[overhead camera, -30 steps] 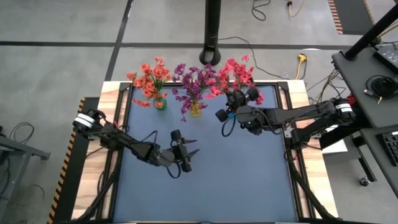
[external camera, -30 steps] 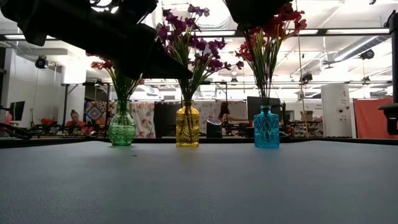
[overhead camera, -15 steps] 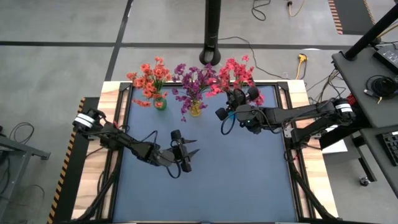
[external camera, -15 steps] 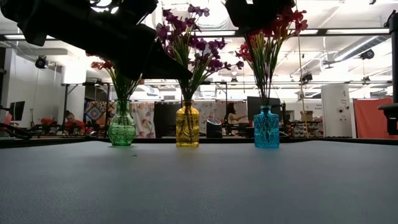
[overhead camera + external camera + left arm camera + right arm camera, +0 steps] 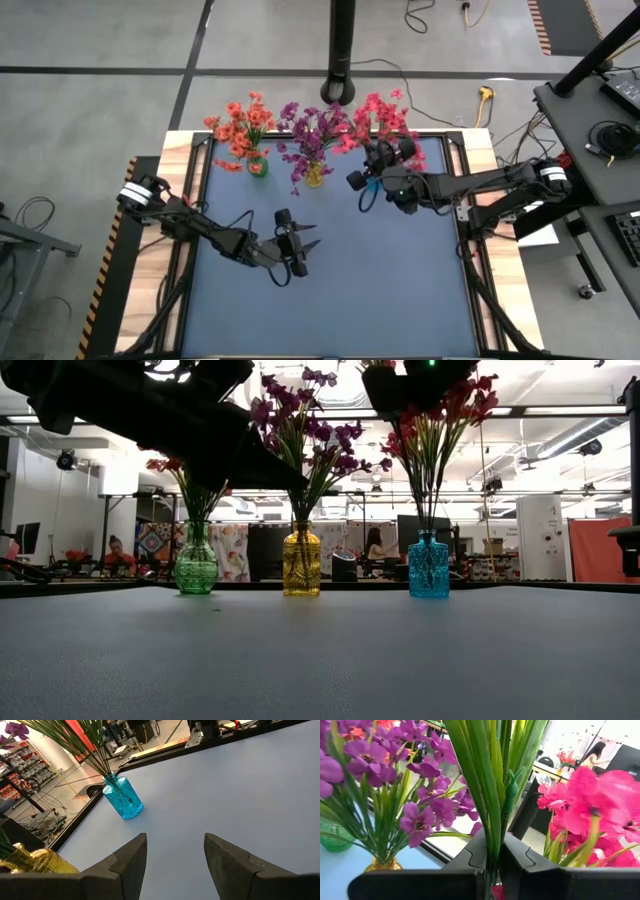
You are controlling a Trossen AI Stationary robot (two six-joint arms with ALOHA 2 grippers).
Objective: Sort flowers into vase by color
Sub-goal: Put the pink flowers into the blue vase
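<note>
Three glass vases stand in a row at the table's far edge. The green vase holds orange-red flowers. The yellow vase holds purple flowers. The blue vase holds pink-red flowers. My right gripper hangs above the blue vase, shut on green stems among those pink-red blossoms. My left gripper hovers open over the middle of the mat, with nothing between its fingers. My right gripper pinches a bundle of green stems and leaves of the pink-red flowers between its two fingers, high up near the blossoms. The fingers reach in level and lie across the upright stems. Below the gripper the stems run down into the blue vase's neck.
The dark mat lies bare in front of the vases. A black pole rises behind the table's far edge. People sit at desks in the room beyond the table.
My right gripper has sunk slightly over the blue vase, still shut on the stems.
</note>
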